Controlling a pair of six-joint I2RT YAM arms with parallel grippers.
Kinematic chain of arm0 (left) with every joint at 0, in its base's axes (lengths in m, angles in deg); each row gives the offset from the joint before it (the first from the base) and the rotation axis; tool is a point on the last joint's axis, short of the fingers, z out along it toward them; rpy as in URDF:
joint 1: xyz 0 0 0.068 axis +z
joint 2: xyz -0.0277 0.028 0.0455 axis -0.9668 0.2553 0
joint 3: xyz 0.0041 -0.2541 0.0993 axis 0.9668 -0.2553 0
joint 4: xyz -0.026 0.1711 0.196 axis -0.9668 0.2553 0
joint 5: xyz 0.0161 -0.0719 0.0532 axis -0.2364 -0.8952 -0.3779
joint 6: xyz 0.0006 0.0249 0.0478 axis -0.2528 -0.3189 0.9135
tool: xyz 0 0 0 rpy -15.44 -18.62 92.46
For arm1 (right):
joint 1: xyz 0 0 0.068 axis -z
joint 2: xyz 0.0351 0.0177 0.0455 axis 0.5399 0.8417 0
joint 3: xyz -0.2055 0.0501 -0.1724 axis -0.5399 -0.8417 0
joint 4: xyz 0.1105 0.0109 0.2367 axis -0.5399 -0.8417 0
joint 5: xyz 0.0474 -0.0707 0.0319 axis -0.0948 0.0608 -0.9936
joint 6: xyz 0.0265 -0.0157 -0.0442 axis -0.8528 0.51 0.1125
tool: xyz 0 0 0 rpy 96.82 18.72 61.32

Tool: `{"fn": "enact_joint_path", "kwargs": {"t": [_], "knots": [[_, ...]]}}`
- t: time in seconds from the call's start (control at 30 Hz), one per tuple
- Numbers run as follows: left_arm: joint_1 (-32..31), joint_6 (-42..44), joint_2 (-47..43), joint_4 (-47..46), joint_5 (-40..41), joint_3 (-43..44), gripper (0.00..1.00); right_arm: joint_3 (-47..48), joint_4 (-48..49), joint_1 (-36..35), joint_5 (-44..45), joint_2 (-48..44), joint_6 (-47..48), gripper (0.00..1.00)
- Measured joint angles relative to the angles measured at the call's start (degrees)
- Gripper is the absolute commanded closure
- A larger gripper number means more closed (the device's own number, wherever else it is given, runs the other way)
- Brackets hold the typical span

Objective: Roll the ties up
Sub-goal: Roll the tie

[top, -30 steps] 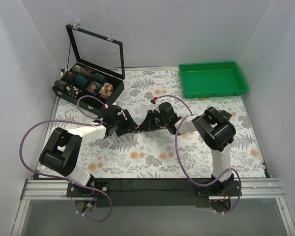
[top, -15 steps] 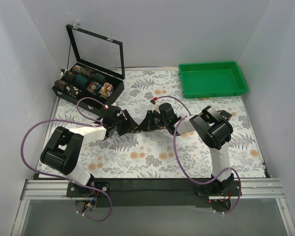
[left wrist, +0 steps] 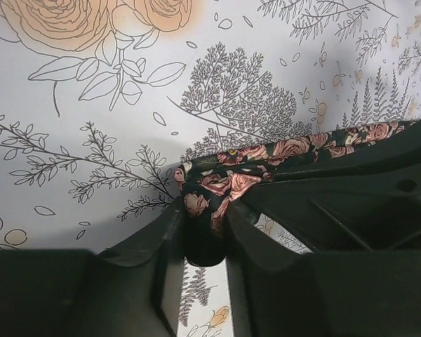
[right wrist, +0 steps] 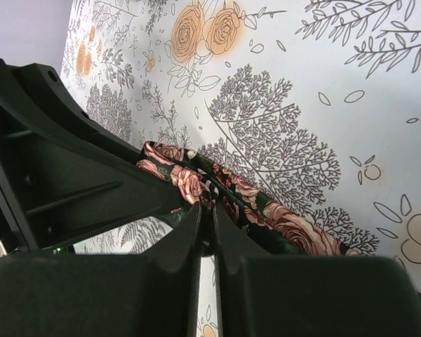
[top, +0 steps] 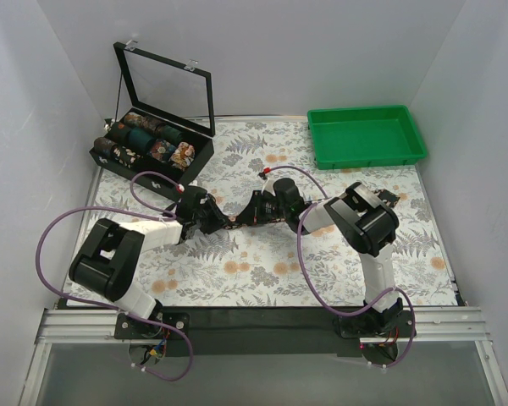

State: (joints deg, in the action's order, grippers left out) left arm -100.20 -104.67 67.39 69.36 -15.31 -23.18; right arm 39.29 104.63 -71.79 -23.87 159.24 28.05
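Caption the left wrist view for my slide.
Left gripper pinching the bunched end of a dark rose-print tie, floral table covering behind.

A tie [left wrist: 221, 184] of soft matt printed cloth is being pinched by fingers [left wrist: 154, 242] of smooth, matt black plastic.

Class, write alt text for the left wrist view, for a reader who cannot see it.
The left gripper pinches a bunched part of a dark rose-print tie, which trails right across a white floral table covering.
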Motion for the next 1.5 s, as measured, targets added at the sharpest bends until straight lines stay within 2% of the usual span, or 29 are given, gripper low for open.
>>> {"fn": "enact_joint_path", "kwargs": {"t": [0.03, 0.13, 0.27, 0.3, 0.37, 0.53, 0.73, 0.87, 1.2, 1.5], "knots": [[0.00, 0.09, 0.00, 0.04, 0.13, -0.11, 0.87, 0.00, 0.02, 0.00, 0.02, 0.00, 0.02, 0.86], [-0.02, 0.28, -0.31, 0.24, 0.35, -0.17, 1.00, -0.17, 0.09, -0.28, 0.52, -0.17, 0.63, 0.81], [-0.17, 0.98, -1.60, 1.68, 0.59, -0.39, 1.00, -1.86, -0.55, -0.22, 1.79, -2.36, 2.34, 0.69], [-0.24, 1.25, -2.23, 2.40, 0.72, -0.59, 1.00, -2.36, -1.31, -0.07, 2.34, -3.50, 3.10, 0.61], [-0.24, 1.66, -3.87, 4.44, 1.18, -1.07, 1.00, -3.63, -3.91, 0.44, 3.96, -6.64, 5.33, 0.55], [-0.24, 2.23, -10.23, 10.10, 3.56, -2.54, 1.00, -5.44, -12.41, 2.29, 8.74, -16.85, 12.24, 0.49], [-0.24, 2.27, -19.34, 15.69, 7.96, -4.68, 1.00, -9.14, -23.67, 5.99, 16.46, -28.59, 20.61, 0.48], [-0.24, 2.19, -20.65, 18.18, 12.33, -4.50, 1.00, -12.57, -30.51, 7.76, 20.87, -34.36, 24.26, 0.49], [-1.73, 2.25, -12.76, 26.69, 23.82, 2.75, 1.00, -17.29, -39.01, 7.78, 23.56, -43.76, 27.93, 0.48], [-4.55, 4.13, -5.51, 34.51, 37.09, 10.95, 1.00, -19.47, -41.40, 8.37, 24.02, -50.34, 29.22, 0.48]]}}
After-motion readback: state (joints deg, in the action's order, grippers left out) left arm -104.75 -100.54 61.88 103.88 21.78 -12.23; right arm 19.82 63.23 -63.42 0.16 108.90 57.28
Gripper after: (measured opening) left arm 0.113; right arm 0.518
